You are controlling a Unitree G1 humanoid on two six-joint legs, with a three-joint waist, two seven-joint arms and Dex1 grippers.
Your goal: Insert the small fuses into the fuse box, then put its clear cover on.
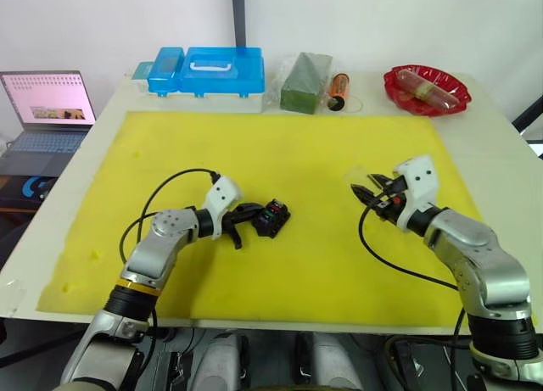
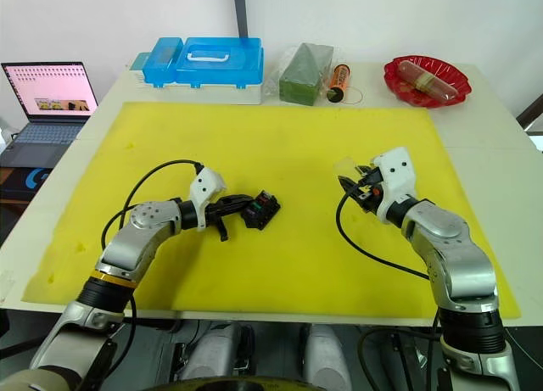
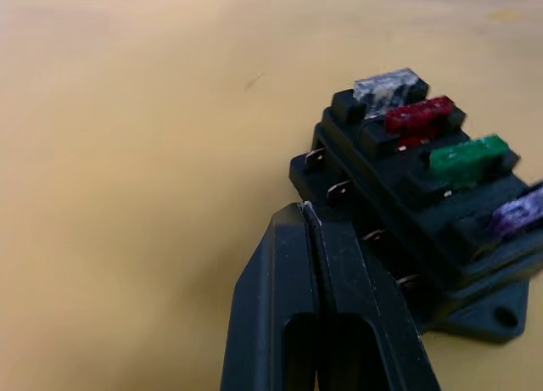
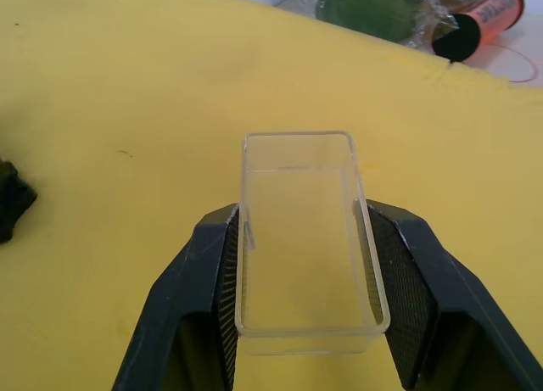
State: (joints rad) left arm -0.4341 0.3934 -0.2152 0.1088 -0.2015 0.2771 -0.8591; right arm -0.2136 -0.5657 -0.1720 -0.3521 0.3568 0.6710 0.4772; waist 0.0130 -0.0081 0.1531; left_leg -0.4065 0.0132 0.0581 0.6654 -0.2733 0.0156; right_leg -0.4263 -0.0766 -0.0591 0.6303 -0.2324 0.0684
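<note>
Right now my right end effector (image 4: 299, 302) is gripping the clear cover (image 4: 301, 255) by its 2 long sides, its open side facing the wrist camera, held above the yellow mat (image 1: 288, 153) toward the right edge of the tabletop (image 1: 488, 145). My left end effector (image 3: 312, 230) has its fingers pressed together with nothing between them, tips just beside the fuse box (image 3: 424, 213), and I cannot tell whether they touch it. That black box sits on the mat near the middle, closer to the front edge. 4 small fuses (image 3: 465, 158) stand in its top slots in a row: pale grey, red, green and purple. Along the back edge sit a blue case (image 1: 208, 71), a green packet (image 1: 305, 84), an orange cylinder (image 1: 338, 90) and a red bowl (image 1: 427, 90).
</note>
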